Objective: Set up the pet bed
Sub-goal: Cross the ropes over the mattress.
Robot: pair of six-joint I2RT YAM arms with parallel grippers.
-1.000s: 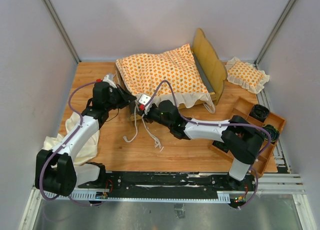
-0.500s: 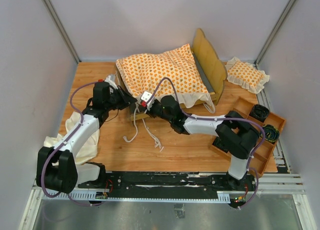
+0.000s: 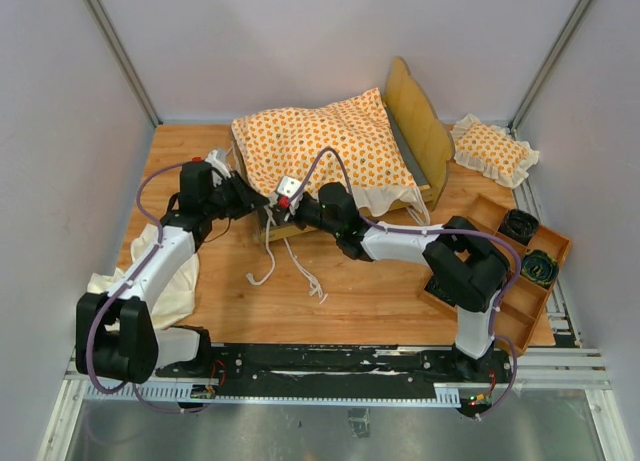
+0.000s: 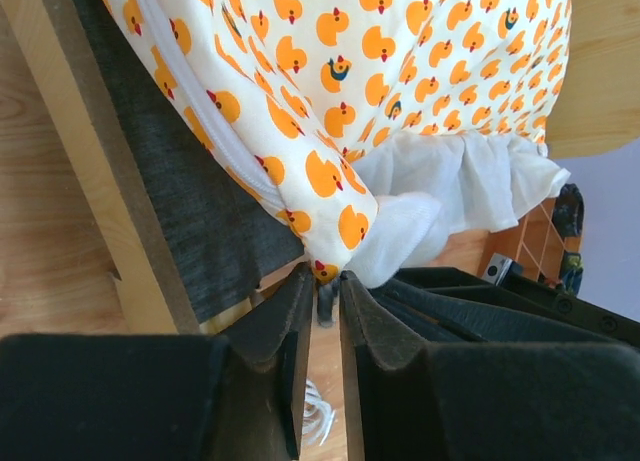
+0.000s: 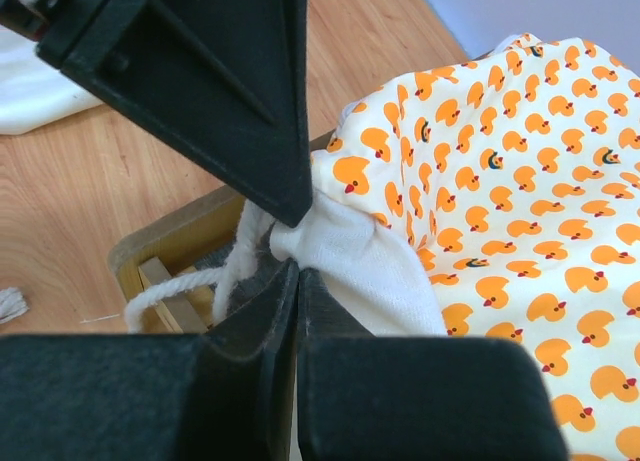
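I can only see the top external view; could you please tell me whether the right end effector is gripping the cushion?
Observer: Yes, the right wrist view shows the right end effector shut, pinching the white ruffle at a corner of the cushion.
Operator: Thank you. And the other arm?
Observer: The left end effector has its fingers slightly apart, a cushion corner just at their tips, not clamped.
Operator: Any loose cords nearby?
Observer: A tie string hangs beside that pinch, over the bed frame corner.
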